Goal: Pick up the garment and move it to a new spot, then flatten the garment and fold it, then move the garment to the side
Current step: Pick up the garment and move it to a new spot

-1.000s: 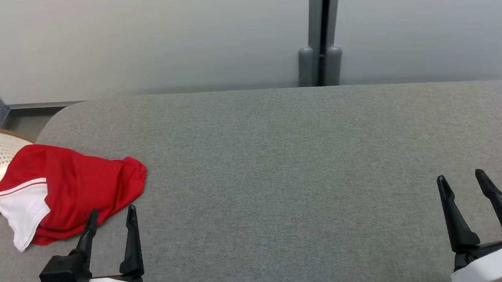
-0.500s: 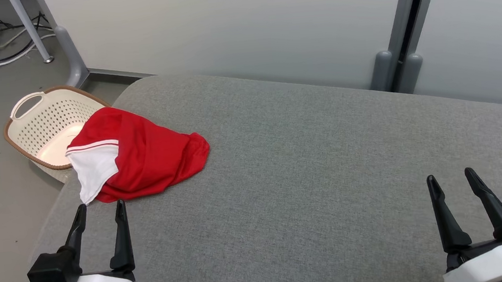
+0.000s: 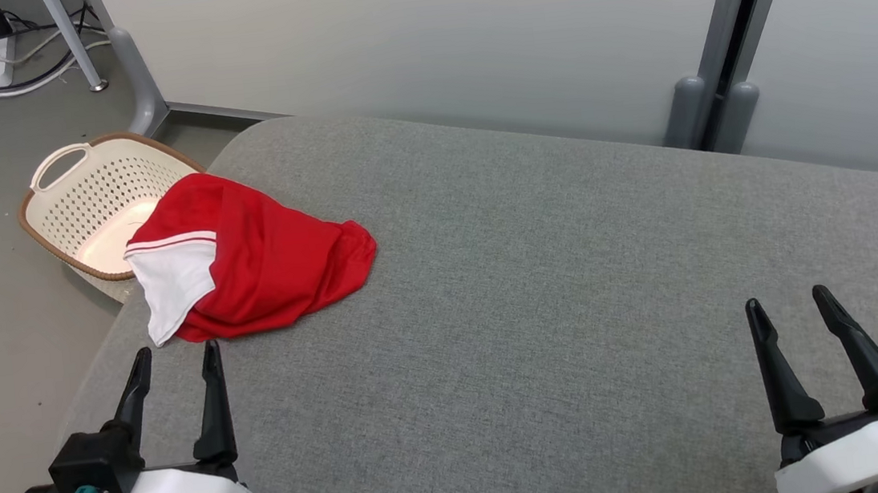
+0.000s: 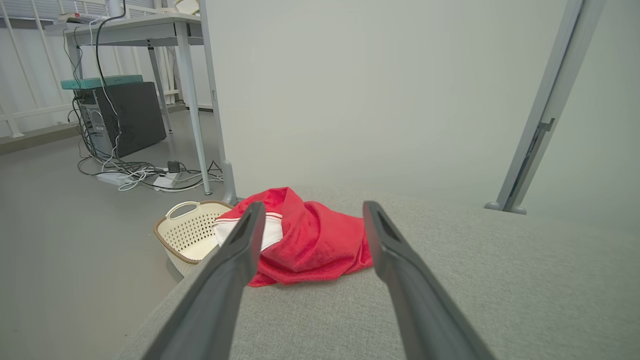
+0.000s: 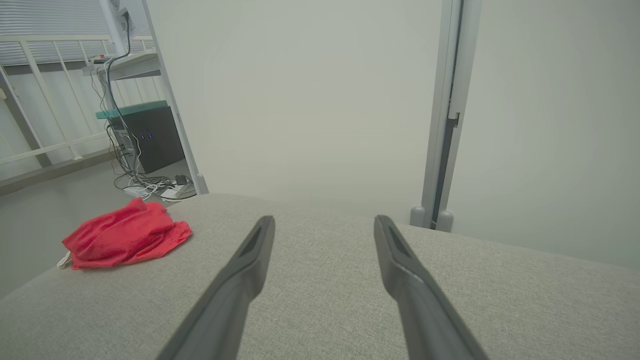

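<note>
The left gripper hangs just short of the garment, jaws wide and empty. The right gripper, likewise spread and empty, is well apart from it. The left would do best to pinch a thick red fold, not the loose white panel. The garment, possibly a jersey, lies crumpled at the cushion's corner, beside the basket.

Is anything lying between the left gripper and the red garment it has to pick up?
Nothing visible. Only bare grey cushion separates the open left gripper from the red garment; the basket sits beyond the garment, on the floor.
</note>
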Available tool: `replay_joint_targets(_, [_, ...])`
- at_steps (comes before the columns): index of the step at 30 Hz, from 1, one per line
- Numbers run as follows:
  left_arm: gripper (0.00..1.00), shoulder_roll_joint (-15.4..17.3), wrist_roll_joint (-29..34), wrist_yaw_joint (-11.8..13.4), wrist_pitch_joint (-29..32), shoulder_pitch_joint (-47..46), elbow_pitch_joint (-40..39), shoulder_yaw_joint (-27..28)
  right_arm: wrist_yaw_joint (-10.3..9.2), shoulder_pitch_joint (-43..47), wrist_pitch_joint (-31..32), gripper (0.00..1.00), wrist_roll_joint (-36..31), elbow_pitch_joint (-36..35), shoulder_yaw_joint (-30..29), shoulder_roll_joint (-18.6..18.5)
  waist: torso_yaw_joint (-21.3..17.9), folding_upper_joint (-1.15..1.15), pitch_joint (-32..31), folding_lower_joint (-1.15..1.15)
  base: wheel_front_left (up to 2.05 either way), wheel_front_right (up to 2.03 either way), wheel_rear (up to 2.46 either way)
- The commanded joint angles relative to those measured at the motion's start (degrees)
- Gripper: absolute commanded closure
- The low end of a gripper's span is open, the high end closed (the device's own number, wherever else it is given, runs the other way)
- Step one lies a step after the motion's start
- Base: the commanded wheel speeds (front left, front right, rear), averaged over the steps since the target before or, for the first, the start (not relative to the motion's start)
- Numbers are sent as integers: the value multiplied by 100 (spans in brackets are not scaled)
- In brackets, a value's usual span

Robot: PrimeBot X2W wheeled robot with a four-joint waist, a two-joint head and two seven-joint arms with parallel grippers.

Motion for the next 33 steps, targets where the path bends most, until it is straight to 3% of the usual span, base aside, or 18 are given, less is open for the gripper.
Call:
replay_joint_targets(1, [0, -10, -7, -16, -2, -197, 26, -5, -8, -94, 23, 0, -23, -42, -14, -35, -29, 0, 122, 0, 0, 0, 0])
replay_joint_targets(8, [0, -196, -117, -169, 1, -760, 407, -7, -8, -388, 175, 0, -102, -258, 32, -152, -260, 0, 765, 0, 0, 0, 0])
replay_joint_targets(13, [0, -393, -238, -442, -23, -1506, 1028, 18, -8, -754, 343, 0, -195, -539, 10, -276, -536, 0, 1556, 0, 0, 0, 0])
replay_joint_targets(25, [0, -805, -559, -1478, 59, -3370, 4124, -112, -8, -1319, 327, 0, -251, -630, 30, -303, -956, 0, 2661, 0, 0, 0, 0])
replay_joint_targets(31, [0, -924, -692, -1738, 111, -3864, 5417, -99, -8, -1429, 237, 0, -222, -485, 42, -288, -1033, 0, 2729, 0, 0, 0, 0])
replay_joint_targets(32, [28, -926, -700, -1758, 97, -3914, 5558, -89, -8, -1440, 220, 0, -216, -473, 29, -285, -1040, 0, 2722, 0, 0, 0, 0])
replay_joint_targets(33, [100, -916, -686, -1767, 81, -3969, 5663, -85, -8, -1454, 215, 0, -211, -458, 27, -282, -1044, 0, 2714, 0, 0, 0, 0])
